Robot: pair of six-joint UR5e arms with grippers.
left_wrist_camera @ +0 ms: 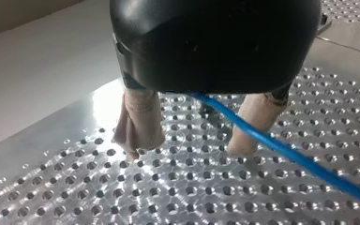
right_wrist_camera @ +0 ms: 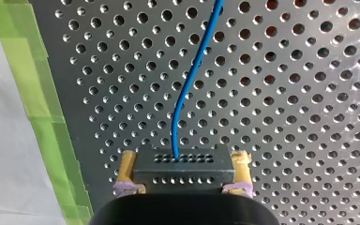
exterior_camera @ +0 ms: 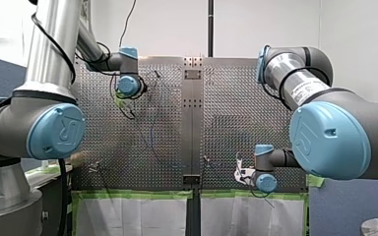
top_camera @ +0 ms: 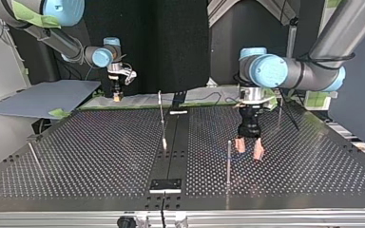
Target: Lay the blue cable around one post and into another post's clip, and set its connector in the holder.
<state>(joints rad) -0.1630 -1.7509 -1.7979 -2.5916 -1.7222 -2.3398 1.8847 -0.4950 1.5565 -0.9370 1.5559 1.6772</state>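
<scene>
The blue cable comes out of a black connector block. My right gripper is shut on that block with its yellow pads, over the perforated plate near the green-taped edge. At the top view's far left it hangs just above the table's back edge. My left gripper stands open, beige-padded fingertips close to the plate, with the blue cable running loosely between the fingers and out to one side. In the top view my left gripper is right beside a thin post.
Other thin posts stand on the table: one near the middle, one at the top view's left, one behind my left gripper. A dark plate fixture sits on the centre strip near the front edge. Green tape marks the table edge.
</scene>
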